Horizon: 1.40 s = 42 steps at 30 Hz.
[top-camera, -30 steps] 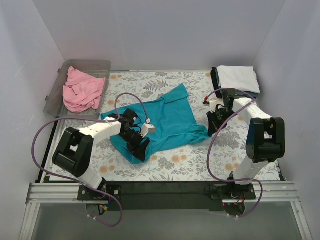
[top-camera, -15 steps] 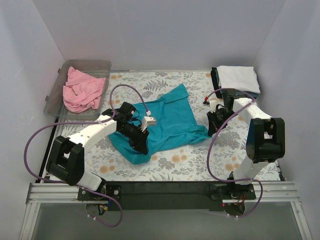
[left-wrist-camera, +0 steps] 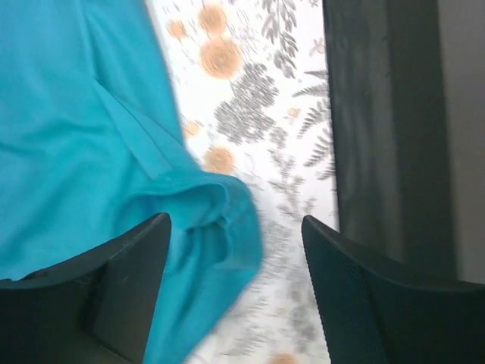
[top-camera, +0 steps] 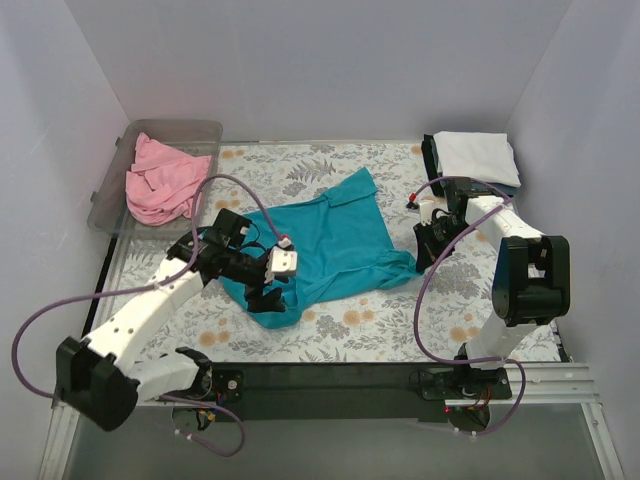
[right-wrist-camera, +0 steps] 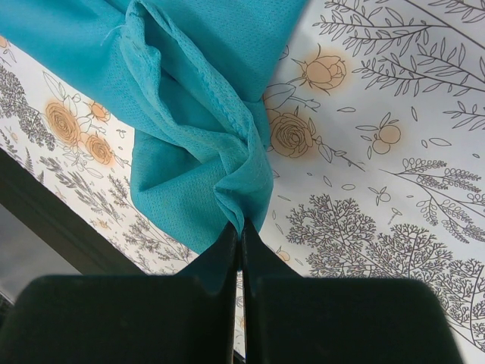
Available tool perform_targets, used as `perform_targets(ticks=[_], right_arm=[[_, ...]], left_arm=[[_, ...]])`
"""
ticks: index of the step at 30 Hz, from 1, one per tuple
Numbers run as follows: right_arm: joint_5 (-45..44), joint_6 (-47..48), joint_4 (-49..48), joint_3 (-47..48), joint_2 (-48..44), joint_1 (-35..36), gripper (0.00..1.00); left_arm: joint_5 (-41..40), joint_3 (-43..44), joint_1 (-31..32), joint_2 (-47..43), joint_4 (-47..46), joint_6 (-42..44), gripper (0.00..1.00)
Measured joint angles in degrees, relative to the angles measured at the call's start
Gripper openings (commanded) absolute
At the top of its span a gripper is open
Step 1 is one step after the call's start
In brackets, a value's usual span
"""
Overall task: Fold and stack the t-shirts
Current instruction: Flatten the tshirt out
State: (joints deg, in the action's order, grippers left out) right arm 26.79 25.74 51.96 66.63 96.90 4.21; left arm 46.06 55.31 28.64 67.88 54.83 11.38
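Claws first: right claw [right-wrist-camera: 242,227] is pinched shut on a bunched fold of the teal t-shirt [right-wrist-camera: 204,91], at its right-hand edge, low over the table [top-camera: 380,330]. Left claw [left-wrist-camera: 235,227] is spread wide w/ nothing between the fingers, hanging over the shirt's near-left corner, where the hem curls into a small roll. That wrist view is blurred, so can't tell if the fingers touch cloth.

Shirt lies mid-table, mostly flat but skewed, w/ a rumpled lump at the right grip and the loose roll under the left.

Judgement: step in hand is getting a 2nd grip so both arms can spread or fold the shirt. To do it well:
- Drop left claw straight onto the rolled hem, one finger each side.
- Take the shirt's layers but not the floral cloth [left-wrist-camera: 250,114] beneath.
- Close fully before lifting.
- Hold right pinch firm & level w/ the left, and raise both together, else the shirt twists.

Further out: pink t-shirt [top-camera: 160,180] sits crumpled in the clear bin [top-camera: 110,185] at far left. White t-shirt [top-camera: 478,155] lies folded on a dark t-shirt [top-camera: 430,160] at the far right corner, prob. the stack to add to.
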Motion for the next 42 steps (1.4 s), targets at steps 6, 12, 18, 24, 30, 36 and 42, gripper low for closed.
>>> perform_targets(ticks=[6, 12, 18, 24, 30, 36, 42], right_arm=[[0.1, -0.1, 0.0, 0.0, 0.0, 0.0, 0.01], [0.2, -0.1, 0.0, 0.0, 0.0, 0.0, 0.01], [0.2, -0.2, 0.0, 0.0, 0.0, 0.0, 0.01], [0.2, -0.2, 0.0, 0.0, 0.0, 0.0, 0.01], [0.2, -0.3, 0.0, 0.0, 0.0, 0.0, 0.01], [0.2, -0.3, 0.0, 0.0, 0.0, 0.0, 0.01], [0.3, -0.3, 0.0, 0.0, 0.0, 0.0, 0.01]], left_arm=[[1.6, -6.3, 1.8, -11.1, -1.9, 23.4, 0.85], [0.1, -10.8, 9.9, -7.2, -2.9, 40.7, 0.86], [-3.8, -11.5, 14.4, -0.8, -4.2, 50.0, 0.84], [-9.2, -12.4, 14.7, 4.4, -5.2, 53.6, 0.77], [-12.9, -12.6, 14.7, 6.2, -6.3, 54.7, 0.67], [-15.7, -12.6, 14.6, 8.6, -7.4, 55.0, 0.56], [-16.7, -12.6, 14.2, 9.3, -8.1, 55.6, 0.37]])
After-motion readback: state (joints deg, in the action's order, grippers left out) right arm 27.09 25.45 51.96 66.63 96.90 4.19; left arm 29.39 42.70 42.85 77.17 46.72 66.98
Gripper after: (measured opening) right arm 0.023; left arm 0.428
